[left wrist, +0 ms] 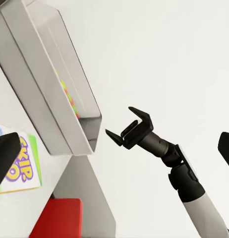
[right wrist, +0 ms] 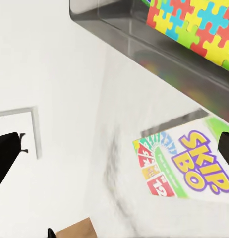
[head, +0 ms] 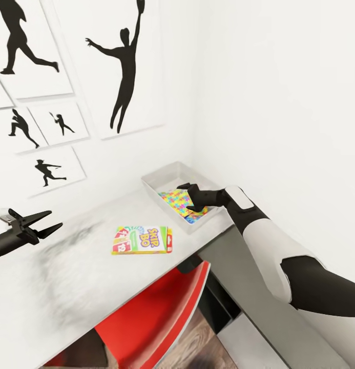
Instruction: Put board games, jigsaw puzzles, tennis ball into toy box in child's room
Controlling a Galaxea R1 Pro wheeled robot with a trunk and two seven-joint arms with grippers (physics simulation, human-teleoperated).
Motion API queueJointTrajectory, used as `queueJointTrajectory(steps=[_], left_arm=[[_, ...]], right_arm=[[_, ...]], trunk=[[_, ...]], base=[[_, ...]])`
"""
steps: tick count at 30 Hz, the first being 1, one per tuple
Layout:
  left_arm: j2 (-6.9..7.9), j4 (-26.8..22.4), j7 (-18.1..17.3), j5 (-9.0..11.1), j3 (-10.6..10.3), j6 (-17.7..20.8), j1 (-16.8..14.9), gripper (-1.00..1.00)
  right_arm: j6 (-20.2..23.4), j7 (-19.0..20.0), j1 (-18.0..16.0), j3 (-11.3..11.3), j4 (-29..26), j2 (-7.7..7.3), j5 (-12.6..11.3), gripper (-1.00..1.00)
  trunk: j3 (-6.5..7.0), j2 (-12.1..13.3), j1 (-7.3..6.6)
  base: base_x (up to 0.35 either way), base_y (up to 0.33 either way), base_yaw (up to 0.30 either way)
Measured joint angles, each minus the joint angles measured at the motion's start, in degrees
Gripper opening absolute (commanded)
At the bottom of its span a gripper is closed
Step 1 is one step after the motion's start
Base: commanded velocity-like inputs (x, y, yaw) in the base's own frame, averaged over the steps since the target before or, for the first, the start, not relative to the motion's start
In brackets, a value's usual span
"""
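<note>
Bright, even, shadowless render; grey smear on table (head: 69, 266) top; right wrist view soft, blurred.

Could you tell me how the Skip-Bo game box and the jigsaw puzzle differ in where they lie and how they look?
The Skip-Bo game box lies out on the table, while the jigsaw puzzle lies inside the toy box. The game box is printed with a purple title on white, green and red; the puzzle is a patchwork of yellow, pink, blue and green interlocking pieces. Both lie flat, and neither is held by a gripper.
</note>
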Motion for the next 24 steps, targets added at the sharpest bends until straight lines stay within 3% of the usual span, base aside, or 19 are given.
queueJointTrajectory(steps=[10,24], left_arm=[[-0.11,0.0,0.0,0.0,0.0,0.0,0.0,1.0],[-0.26,0.0,0.0,0.0,-0.1,0.0,0.0,1.0]], right_arm=[[0.1,0.3,0.0,0.1,-2.0,0.0,0.2,1.0],[1.7,-0.3,-1.3,0.2,-8.8,-0.06,0.4,1.0]], trunk=[[0.0,0.0,-0.01],[0.0,0.0,-0.02]], base=[[-0.065,0.034,0.0],[-0.05,0.033,0.0]])
